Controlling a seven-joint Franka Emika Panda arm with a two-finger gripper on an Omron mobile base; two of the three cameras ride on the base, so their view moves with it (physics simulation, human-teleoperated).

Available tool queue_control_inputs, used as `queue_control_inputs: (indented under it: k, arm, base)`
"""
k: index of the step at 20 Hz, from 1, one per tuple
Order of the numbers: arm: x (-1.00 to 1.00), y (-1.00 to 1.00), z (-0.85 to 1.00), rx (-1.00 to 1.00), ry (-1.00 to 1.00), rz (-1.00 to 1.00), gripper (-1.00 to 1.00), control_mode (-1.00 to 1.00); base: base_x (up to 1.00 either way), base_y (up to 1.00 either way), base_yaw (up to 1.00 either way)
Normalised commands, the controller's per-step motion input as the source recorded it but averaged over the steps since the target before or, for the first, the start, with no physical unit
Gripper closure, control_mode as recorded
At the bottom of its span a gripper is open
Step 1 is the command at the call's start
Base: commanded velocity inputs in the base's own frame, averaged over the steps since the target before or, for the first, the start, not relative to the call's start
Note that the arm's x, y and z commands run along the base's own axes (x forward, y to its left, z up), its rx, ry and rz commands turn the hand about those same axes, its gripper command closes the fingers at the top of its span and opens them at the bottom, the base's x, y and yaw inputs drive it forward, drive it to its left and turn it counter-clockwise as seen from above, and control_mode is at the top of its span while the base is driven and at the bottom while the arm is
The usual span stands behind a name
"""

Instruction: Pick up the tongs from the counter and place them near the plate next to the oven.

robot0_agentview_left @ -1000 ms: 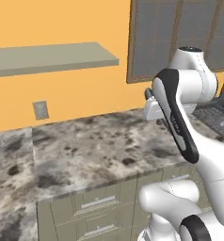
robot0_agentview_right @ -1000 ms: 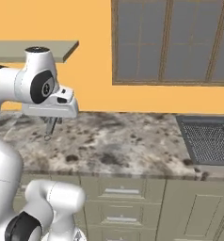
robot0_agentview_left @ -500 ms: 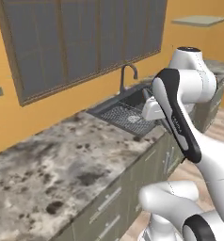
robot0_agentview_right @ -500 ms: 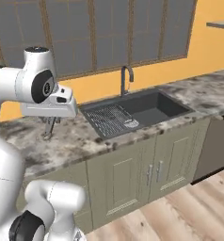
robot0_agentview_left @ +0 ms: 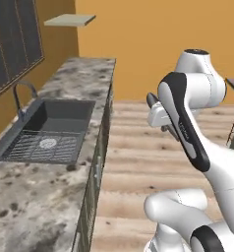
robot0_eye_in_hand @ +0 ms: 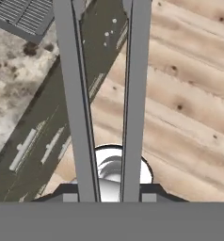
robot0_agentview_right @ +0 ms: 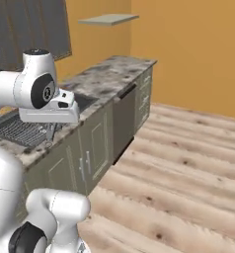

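In the hand view, the grey metal tongs (robot0_eye_in_hand: 78, 94) run away from the camera, their two narrow arms side by side. My gripper (robot0_eye_in_hand: 109, 193) is shut on their near end. From the right base view, the gripper (robot0_agentview_right: 50, 129) hangs under the white hand with the tongs (robot0_agentview_right: 52, 134) pointing down, beside the edge of the mottled stone counter (robot0_agentview_right: 109, 74). In the left base view, the gripper (robot0_agentview_left: 164, 129) is over the wooden floor, to the right of the counter (robot0_agentview_left: 30, 206). The blue plate is out of view.
A dark sink (robot0_agentview_left: 50, 130) with a wire rack and a faucet (robot0_agentview_left: 20, 96) is set into the counter. A shelf (robot0_agentview_left: 70, 19) hangs on the orange wall above the counter's far part. Open wooden floor (robot0_agentview_right: 188, 163) stretches to the right of the cabinets (robot0_agentview_right: 95, 148).
The base has turned, so the whole scene has swept past: first the window wall, then the sink, now the counter's end and the wooden floor. The arm keeps its pose, still holding the tongs.
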Motion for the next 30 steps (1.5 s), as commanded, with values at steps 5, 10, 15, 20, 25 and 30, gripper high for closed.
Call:
queue_control_inputs:
  k: [5, 10, 15, 20, 25, 30]
  arm:
    - [0.0, 0.0, 0.0, 0.0, 0.0, 0.0, 1.0, 1.0]
    - [0.0, 0.0, 0.0, 0.0, 0.0, 0.0, 1.0, 1.0]
    - [0.0, 0.0, 0.0, 0.0, 0.0, 0.0, 1.0, 1.0]
    - [0.0, 0.0, 0.0, 0.0, 0.0, 0.0, 1.0, 1.0]
    - [0.0, 0.0, 0.0, 0.0, 0.0, 0.0, 1.0, 1.0]
    - [0.0, 0.0, 0.0, 0.0, 0.0, 0.0, 1.0, 1.0]
  base:
    - [0.0, 0.04, -0.91]
    - [0.02, 0.05, -0.81]
    - [0.09, 0.0, -0.77]
    - [0.29, 0.0, -0.69]
    - [0.24, 0.0, -0.73]
    - [0.29, 0.44, -0.78]
